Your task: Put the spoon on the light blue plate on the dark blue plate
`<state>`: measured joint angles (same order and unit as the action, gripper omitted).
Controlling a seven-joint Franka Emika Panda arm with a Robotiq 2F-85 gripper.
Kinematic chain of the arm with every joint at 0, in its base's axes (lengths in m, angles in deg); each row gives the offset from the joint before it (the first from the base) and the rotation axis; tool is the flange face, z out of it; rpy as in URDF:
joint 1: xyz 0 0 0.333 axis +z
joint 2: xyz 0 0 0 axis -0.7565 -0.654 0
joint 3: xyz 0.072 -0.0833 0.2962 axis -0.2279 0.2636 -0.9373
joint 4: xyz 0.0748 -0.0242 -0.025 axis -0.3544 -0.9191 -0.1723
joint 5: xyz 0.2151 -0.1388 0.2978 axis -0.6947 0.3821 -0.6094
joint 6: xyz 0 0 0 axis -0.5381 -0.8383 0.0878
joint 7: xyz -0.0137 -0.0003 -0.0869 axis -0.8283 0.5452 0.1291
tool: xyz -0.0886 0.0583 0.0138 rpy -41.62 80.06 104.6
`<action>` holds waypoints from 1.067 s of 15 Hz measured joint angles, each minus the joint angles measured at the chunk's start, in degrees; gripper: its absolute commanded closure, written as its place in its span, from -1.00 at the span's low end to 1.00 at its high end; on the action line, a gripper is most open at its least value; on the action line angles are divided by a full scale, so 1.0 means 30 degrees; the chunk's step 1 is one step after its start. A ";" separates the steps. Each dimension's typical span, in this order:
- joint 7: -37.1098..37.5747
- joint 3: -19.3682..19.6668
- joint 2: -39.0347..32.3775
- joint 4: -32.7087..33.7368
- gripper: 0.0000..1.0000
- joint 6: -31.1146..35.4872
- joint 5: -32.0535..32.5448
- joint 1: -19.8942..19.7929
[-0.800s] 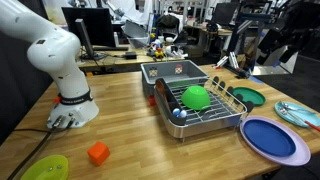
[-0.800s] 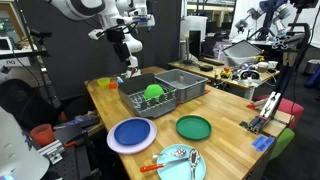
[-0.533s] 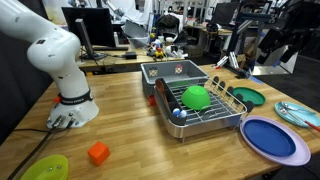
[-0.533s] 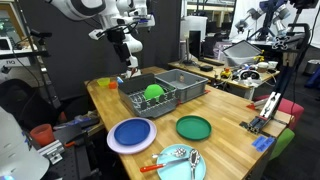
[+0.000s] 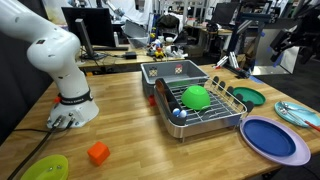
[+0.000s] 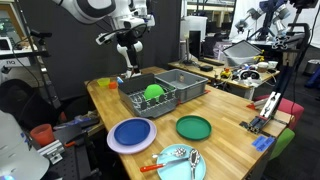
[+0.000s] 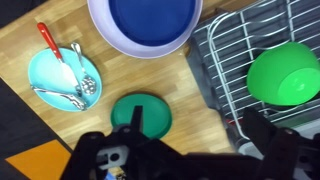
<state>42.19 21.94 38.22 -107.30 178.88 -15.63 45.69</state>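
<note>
The spoon [image 7: 82,72] lies on the light blue plate [image 7: 50,72] among other utensils, one of them with a red handle [image 7: 45,42]. The dark blue plate [image 7: 145,25] is empty and lies next to it. Both plates show in both exterior views: the light blue plate [image 6: 182,165] [image 5: 300,116] and the dark blue plate [image 6: 132,134] [image 5: 275,139]. My gripper [image 7: 200,135] [image 6: 128,58] is open and empty. It hangs high above the table, over the wood between the dark green plate and the dish rack.
A dark green plate [image 7: 140,112] [image 6: 193,127] lies beside the two plates. A metal dish rack [image 7: 225,60] [image 5: 200,112] holds a green bowl [image 7: 285,72]. An orange block [image 5: 97,153] and a yellow-green plate [image 5: 45,168] lie near the robot base.
The arm has shifted a little, and the gripper has moved towards the frame's right edge in an exterior view. The plates and utensils have not moved.
</note>
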 measured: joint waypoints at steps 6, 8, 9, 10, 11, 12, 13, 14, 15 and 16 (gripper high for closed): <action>0.5001 0.0854 -0.2320 -0.0712 -1.00 0.1316 0.4347 -0.2523; 0.6122 0.1538 -0.3303 -0.0710 -1.00 0.1322 0.4689 -0.2709; 0.6176 0.1763 -0.3602 -0.0688 -1.00 0.1344 0.4701 -0.2660; 0.6176 0.1831 -0.3632 -0.0640 -1.00 0.1344 0.4701 -0.2568; 0.6176 0.1834 -0.3517 -0.0624 -1.00 0.1335 0.4700 -0.2452; 0.6179 0.1831 -0.3412 -0.0623 -1.00 0.1326 0.4700 -0.2330; 0.6179 0.1836 -0.3373 -0.0624 -1.00 0.1325 0.4700 -0.2304; 0.6179 0.1861 -0.3370 -0.0624 -1.00 0.1324 0.4700 -0.2305; 0.6179 0.1864 -0.3371 -0.0625 -1.00 0.1324 0.4700 -0.2305; 0.6179 0.1871 -0.3370 -0.0625 -1.00 0.1324 0.4700 -0.2305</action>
<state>60.73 27.55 28.11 -109.17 182.86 -1.53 38.78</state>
